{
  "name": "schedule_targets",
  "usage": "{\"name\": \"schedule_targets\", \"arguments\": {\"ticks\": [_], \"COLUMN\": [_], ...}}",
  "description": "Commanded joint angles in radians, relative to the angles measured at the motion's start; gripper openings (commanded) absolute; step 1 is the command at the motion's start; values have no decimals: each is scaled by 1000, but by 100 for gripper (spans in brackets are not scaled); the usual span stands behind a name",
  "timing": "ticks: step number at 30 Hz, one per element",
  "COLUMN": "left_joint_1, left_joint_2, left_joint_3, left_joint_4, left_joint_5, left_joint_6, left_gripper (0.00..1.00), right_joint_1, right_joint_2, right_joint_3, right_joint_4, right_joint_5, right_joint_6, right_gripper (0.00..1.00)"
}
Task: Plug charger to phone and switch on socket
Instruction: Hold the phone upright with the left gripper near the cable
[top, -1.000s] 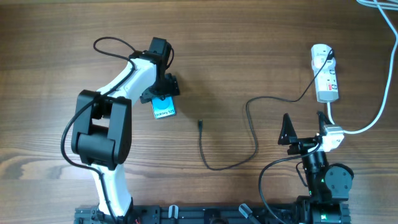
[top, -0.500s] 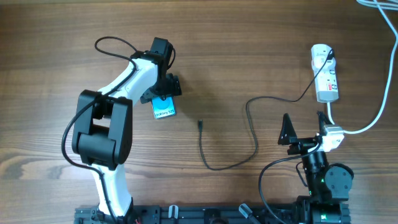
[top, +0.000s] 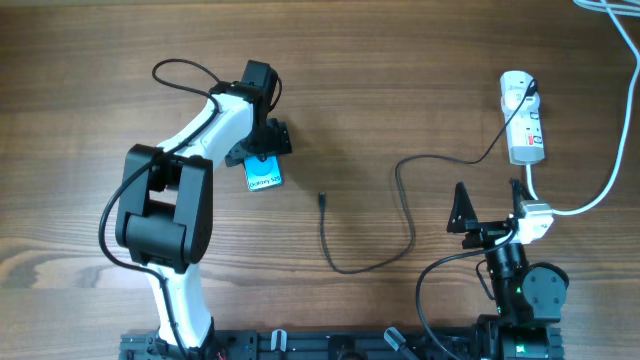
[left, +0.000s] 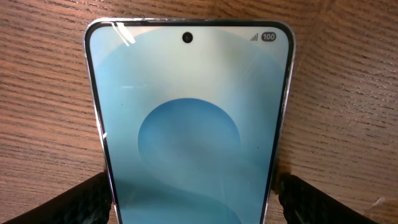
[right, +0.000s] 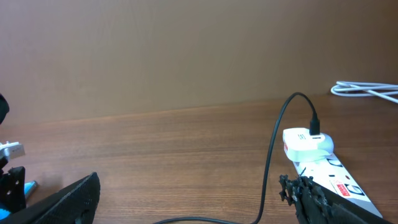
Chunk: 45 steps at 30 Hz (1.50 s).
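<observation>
The left gripper (top: 262, 150) is straddling the phone (top: 264, 176), its spread fingers (left: 68, 202) sitting just beside both long edges and blocking them. Bare table (top: 420, 70) is lying open across the far middle and between phone and charger (top: 405, 215) plug. The charger's loop is crossing the table left of the wide-open right gripper (top: 490, 212). The white lead (top: 600, 190) is curving from the socket (top: 523, 120) past that gripper's right side.

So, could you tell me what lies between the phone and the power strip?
The black charger cable, its free plug nearest the phone, seen in the overhead view.
</observation>
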<state>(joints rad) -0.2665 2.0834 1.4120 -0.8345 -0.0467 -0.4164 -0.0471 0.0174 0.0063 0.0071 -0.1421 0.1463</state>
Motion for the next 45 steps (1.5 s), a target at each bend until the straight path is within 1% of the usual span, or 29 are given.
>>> {"name": "schedule_targets", "arguments": {"ticks": [1,10,19,21,33,35,40,45], "left_joint_1": [5,5,3,3,5,7,8,8], "left_joint_2": [110,110,110,110,109,103,70,15], "left_joint_3": [-71,-71,-71,-71,-71,-65,-27,44], "left_joint_4": [-34,-30,-23,-23,-28,-45,-85,-168], "left_joint_5": [-15,-34,-33,-33,-34,-34,-35,-35], "left_joint_6": [20,20,19,19,20,20,20,20], "left_gripper": [89,91,83,79,77,74,73,73], "right_joint_1": [4,4,4,4,4,4,4,4], "right_joint_2": [-10,-10,-10,-10,-10,-10,-10,-10], "right_joint_3": [-1,-1,-1,-1,-1,-1,-1,-1], "right_joint_4": [4,4,4,4,4,4,4,4], "right_joint_5": [-13,-13,-13,-13,-13,-13,-13,-13], "right_joint_6": [13,13,13,13,13,13,13,13], "right_gripper": [100,100,100,100,100,100,100,100]}}
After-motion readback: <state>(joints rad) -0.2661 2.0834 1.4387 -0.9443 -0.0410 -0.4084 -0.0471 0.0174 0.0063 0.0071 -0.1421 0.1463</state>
